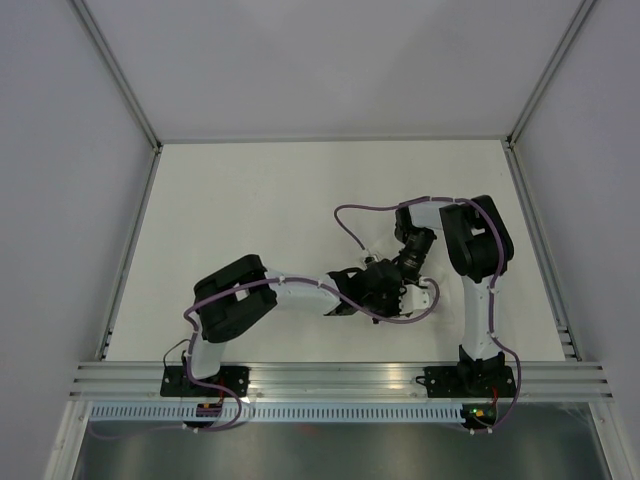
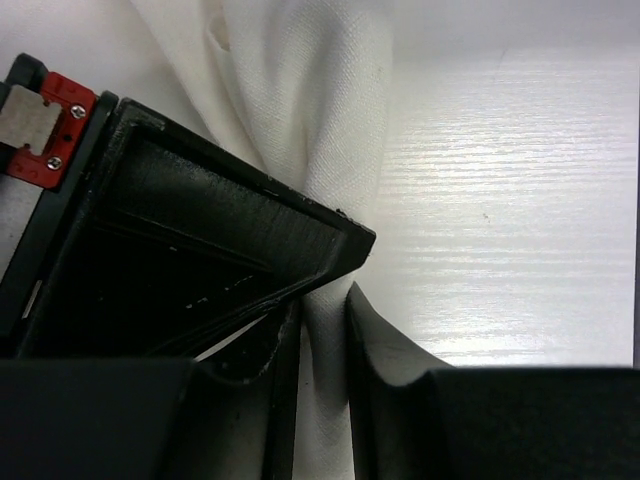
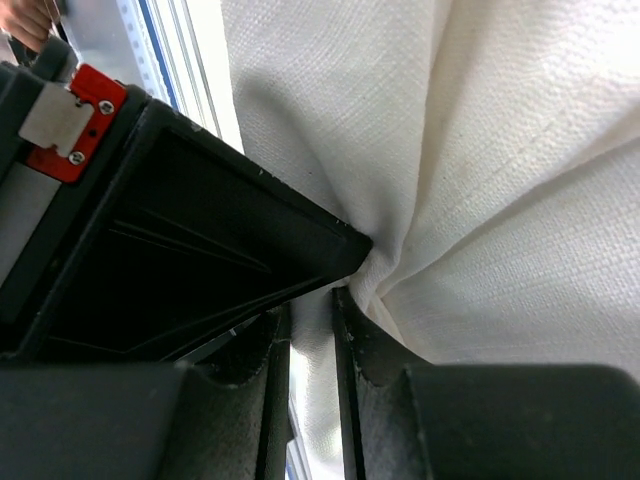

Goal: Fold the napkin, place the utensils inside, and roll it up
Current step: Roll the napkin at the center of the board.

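A white table (image 1: 250, 210) sits between plain grey walls (image 1: 330, 60), evenly lit.

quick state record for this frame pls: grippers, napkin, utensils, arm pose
left gripper: shut on the napkin, cloth pinched between the jaws
right gripper: shut on the napkin, same pinch
napkin state: white, gathered into folds, not flat
utensils: not visible in any view
arm pose: both grippers close together over the table

White arms (image 1: 300, 292), black fingers (image 2: 400, 385), purple cables (image 1: 345, 212), red screwed tabs (image 2: 62, 112).
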Motion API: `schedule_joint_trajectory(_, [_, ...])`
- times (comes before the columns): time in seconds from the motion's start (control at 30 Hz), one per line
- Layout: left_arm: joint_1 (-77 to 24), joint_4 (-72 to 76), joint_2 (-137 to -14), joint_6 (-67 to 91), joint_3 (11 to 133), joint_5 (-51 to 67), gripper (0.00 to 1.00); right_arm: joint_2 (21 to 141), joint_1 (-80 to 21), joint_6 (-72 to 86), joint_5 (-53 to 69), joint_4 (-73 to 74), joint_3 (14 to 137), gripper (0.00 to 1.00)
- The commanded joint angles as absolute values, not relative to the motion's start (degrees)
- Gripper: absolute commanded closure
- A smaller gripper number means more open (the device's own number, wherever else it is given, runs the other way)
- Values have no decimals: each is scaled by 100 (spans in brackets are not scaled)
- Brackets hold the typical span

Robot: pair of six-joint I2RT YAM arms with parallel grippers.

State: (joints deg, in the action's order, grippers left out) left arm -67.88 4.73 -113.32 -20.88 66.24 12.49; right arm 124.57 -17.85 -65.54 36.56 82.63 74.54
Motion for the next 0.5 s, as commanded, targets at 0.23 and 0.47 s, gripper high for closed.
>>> schedule_joint_trajectory(0.23, [-6566, 44, -11610, -1415, 6767, 2777, 98, 11743, -1556, -5635, 3928, 6039, 7391, 62])
schedule_joint_trajectory(0.47, [-6451, -175, -11707, -1204, 6864, 3190, 98, 11277, -1231, -4861, 4052, 5503, 7418, 57])
